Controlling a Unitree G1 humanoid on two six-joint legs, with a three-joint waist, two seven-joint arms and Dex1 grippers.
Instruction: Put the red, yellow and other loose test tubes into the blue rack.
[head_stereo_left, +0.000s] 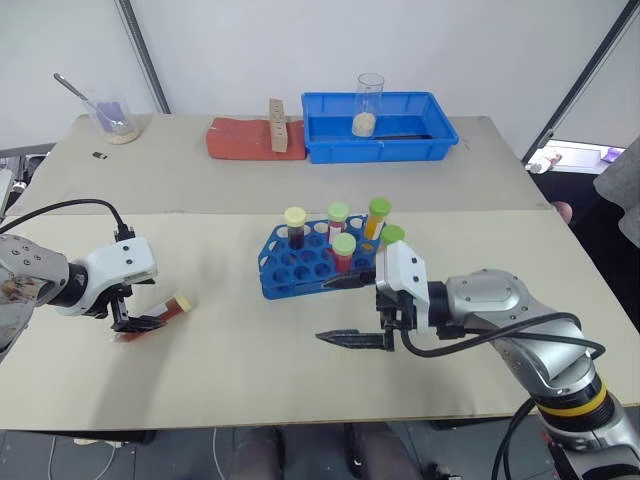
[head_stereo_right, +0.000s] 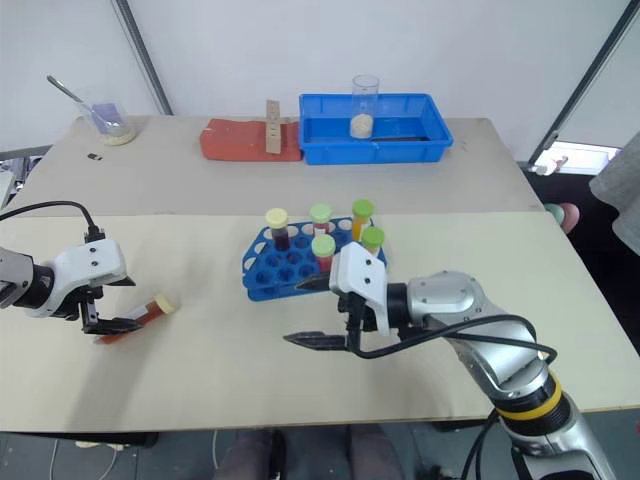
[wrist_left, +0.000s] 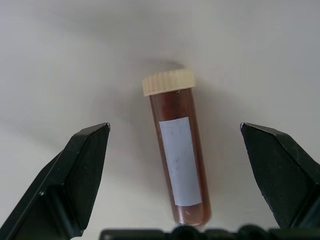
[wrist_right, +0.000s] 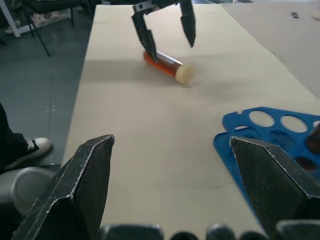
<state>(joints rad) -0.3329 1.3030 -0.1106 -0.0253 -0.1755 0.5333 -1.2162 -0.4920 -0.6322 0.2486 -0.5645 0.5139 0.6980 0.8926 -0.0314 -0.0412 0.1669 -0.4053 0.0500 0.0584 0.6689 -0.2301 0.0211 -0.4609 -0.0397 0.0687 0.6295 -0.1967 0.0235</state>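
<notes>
A loose test tube (wrist_left: 177, 155) with dark red liquid, a cream cap and a white label lies flat on the table at the left (head_stereo_left: 172, 307). My left gripper (head_stereo_left: 138, 322) is open and straddles the tube's lower end, its fingers (wrist_left: 75, 170) apart from the glass on both sides. The blue rack (head_stereo_left: 285, 270) stands mid-table and holds several capped tubes (head_stereo_left: 343, 250) with red and orange contents. My right gripper (head_stereo_left: 345, 310) hovers open just in front of the rack, pointing left, with nothing between its fingers (wrist_right: 90, 185).
A blue bin (head_stereo_left: 430, 130) with a glass beaker (head_stereo_left: 368, 100) sits at the back. Beside the bin lies a red tray (head_stereo_left: 240, 140) with a wooden block (head_stereo_left: 277, 125). A glass with a spoon (head_stereo_left: 115, 120) stands at the back left.
</notes>
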